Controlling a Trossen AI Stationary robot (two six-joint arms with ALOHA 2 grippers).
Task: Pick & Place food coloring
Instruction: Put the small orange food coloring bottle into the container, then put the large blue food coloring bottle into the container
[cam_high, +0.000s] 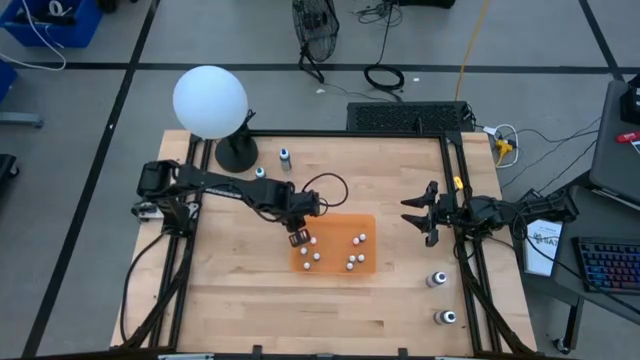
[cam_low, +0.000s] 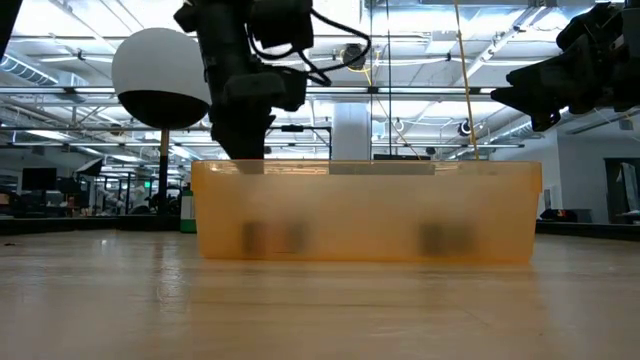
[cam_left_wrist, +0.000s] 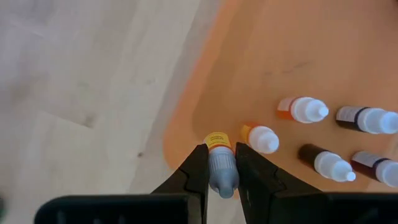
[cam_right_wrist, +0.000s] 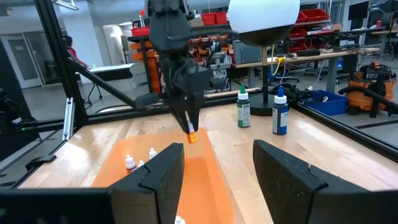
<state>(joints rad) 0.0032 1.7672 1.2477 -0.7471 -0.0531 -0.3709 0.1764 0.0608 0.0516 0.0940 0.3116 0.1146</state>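
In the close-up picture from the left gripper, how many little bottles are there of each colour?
orange bottles: 2
dark brown bottles: 3
yellow bottle, pinched in the left gripper: 1
Total: 6 bottles

11 food coloring bottles (cam_high: 437, 279), 1 orange tray (cam_high: 367, 222), 1 globe (cam_high: 209, 101).

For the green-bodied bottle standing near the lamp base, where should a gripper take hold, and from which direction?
Probably the cylindrical body of the green bottle, below its narrow green cap, coming from above or from the table's open middle. It stands upright; the blue bottle stands apart beside it and the lamp base sits close by, so the fingers should close across the side facing away from both.
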